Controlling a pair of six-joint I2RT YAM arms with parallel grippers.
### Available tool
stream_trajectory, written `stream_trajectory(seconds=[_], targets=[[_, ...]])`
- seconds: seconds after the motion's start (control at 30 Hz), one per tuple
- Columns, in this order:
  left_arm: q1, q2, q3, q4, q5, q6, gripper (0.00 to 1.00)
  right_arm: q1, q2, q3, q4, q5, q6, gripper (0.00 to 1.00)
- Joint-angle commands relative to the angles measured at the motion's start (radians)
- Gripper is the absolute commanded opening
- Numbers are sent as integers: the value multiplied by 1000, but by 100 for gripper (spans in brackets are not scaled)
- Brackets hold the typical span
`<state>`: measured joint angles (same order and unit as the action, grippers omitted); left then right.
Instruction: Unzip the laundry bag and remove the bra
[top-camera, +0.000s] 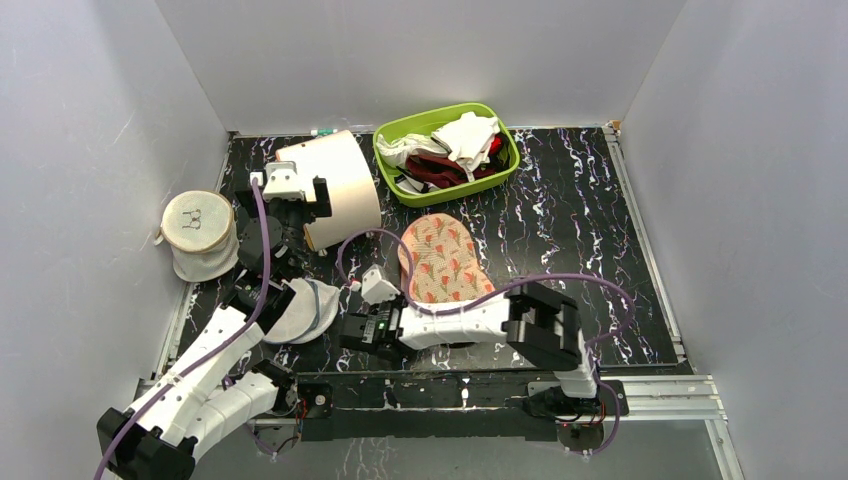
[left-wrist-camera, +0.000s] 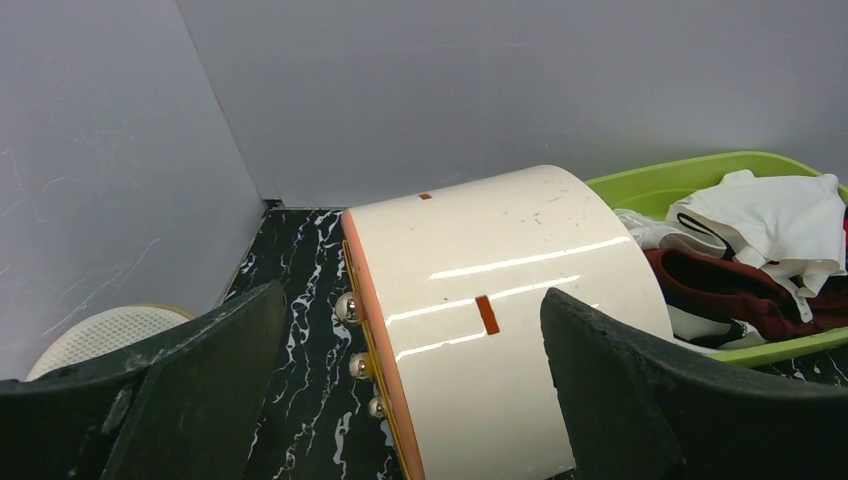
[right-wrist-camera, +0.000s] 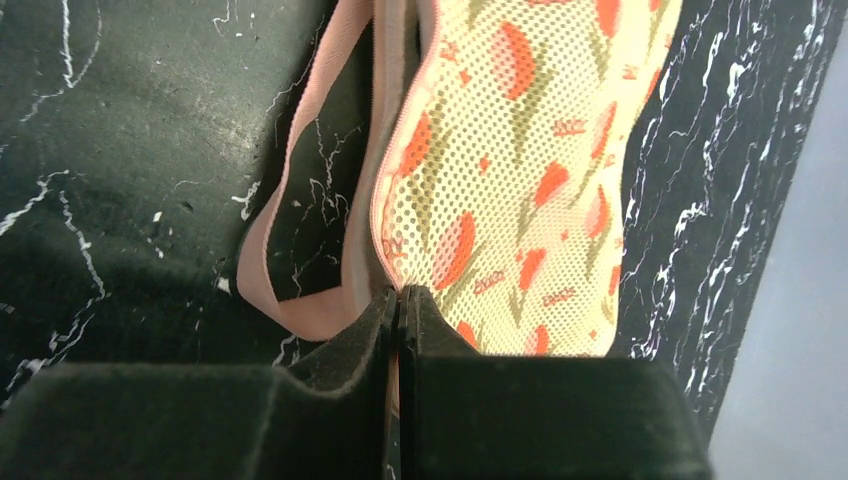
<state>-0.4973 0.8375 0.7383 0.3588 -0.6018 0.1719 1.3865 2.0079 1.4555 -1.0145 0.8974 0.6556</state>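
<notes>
The laundry bag (top-camera: 440, 258) lies flat mid-table, peach with a red and green print. In the right wrist view (right-wrist-camera: 510, 170) its pink zip edging (right-wrist-camera: 300, 200) runs along the left side of the printed face, and a pink strap loops out at the left, with dark table showing in the loop. My right gripper (right-wrist-camera: 402, 300) is shut on the bag's near zip edge; in the top view it (top-camera: 398, 296) sits at the bag's lower left. My left gripper (left-wrist-camera: 410, 300) is open and empty, facing the white cylinder (left-wrist-camera: 500, 330), and shows in the top view (top-camera: 305, 205). No bra is in view.
A green basket (top-camera: 447, 150) at the back holds white cloths and a dark red garment. The white cylinder (top-camera: 340, 185) lies on its side at the back left. A round white mesh pouch (top-camera: 197, 225) sits by the left wall, and a flat white mesh disc (top-camera: 305, 310) lies near the left arm.
</notes>
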Motion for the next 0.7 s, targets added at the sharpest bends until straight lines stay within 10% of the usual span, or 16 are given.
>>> stream_trajectory(seconds=[0.0,0.43,0.67], targets=[[3,-4,5,20,9,-9,98,2,-183,-43,93,-23,11,0],[4,11,18,-1,27,-28,98,-554,-816,-622,867,-1103,-33,0],[3,16,22,-8,36,-37,98,-794,-911,-807,1088,-1421,125,0]])
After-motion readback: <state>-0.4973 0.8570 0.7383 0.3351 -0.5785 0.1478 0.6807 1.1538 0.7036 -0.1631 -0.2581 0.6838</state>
